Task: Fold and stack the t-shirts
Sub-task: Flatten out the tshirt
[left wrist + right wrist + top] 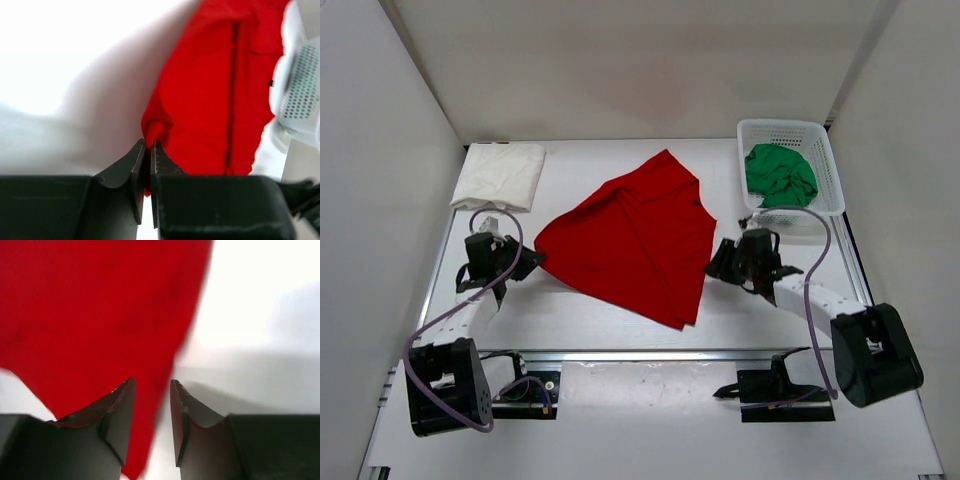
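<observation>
White tabletop (pixel 620 330) is seen from above. The left gripper (pixel 148 145) is clenched on a corner of the red t-shirt (pixel 630 240), which is spread loosely across the middle. The right gripper (pixel 152 385) is parted at the shirt's right edge, with cloth between its jaws but not pinched. A folded cream-white t-shirt (pixel 500 175) is laid at the far left corner. A crumpled green t-shirt (pixel 780 175) is held in a white mesh basket (pixel 827 165) at the far right.

1. White plastic mesh basket (pixel 828 170): stands at the table's far right corner. Its perforated wall (pixel 300 95) also shows in the left wrist view.
2. Table (pixel 590 325): white, matte top.
3. Metal rail (pixel 650 353): runs across the near side.
4. Plain pale walls (pixel 620 70): back and both sides.
</observation>
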You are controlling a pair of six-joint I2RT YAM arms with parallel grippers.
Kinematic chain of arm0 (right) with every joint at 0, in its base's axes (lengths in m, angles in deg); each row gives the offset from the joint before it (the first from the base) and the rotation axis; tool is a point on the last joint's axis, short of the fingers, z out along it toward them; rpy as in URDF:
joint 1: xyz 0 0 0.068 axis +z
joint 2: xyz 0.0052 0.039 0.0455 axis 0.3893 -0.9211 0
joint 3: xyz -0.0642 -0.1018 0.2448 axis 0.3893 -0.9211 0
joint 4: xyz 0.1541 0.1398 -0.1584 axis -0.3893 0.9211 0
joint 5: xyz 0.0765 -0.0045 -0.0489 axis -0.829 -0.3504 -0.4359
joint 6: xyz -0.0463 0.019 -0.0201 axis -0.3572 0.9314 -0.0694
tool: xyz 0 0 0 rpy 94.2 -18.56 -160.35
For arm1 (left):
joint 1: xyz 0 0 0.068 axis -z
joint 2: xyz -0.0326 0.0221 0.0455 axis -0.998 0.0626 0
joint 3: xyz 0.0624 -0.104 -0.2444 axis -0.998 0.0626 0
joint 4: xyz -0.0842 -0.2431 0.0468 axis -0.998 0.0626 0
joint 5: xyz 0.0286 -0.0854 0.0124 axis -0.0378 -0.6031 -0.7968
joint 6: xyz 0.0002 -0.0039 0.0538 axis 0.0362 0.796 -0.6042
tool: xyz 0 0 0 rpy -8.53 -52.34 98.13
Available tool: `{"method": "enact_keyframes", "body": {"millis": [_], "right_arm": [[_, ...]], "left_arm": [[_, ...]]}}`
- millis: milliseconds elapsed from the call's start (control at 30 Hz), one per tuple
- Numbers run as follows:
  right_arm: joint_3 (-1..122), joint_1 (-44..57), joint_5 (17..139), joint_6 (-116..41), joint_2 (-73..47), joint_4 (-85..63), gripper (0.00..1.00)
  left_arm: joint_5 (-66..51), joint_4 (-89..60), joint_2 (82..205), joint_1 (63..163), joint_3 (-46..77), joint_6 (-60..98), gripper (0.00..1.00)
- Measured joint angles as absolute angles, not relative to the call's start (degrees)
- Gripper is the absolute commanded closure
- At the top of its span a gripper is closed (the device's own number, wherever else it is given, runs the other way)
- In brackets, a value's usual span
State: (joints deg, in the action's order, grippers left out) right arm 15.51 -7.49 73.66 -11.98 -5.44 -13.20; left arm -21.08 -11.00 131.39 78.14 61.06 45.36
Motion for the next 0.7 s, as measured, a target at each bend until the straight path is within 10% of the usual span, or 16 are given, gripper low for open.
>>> {"method": "enact_keyframes", "body": {"millis": [200,700], "right_arm": [[4.58,-3.73,71.3,-11.06,2.95,-11.17,0.62],[-2.85,5.88,70.25,-5.62,17.03,-5.2,0.61]], "left_arm": [[-21.7,-9.82,129.91,74.64,66.61,47.05,0.54],[-8.71,-5.77,120.2,93.27,68.95,44.07,0.52]]}}
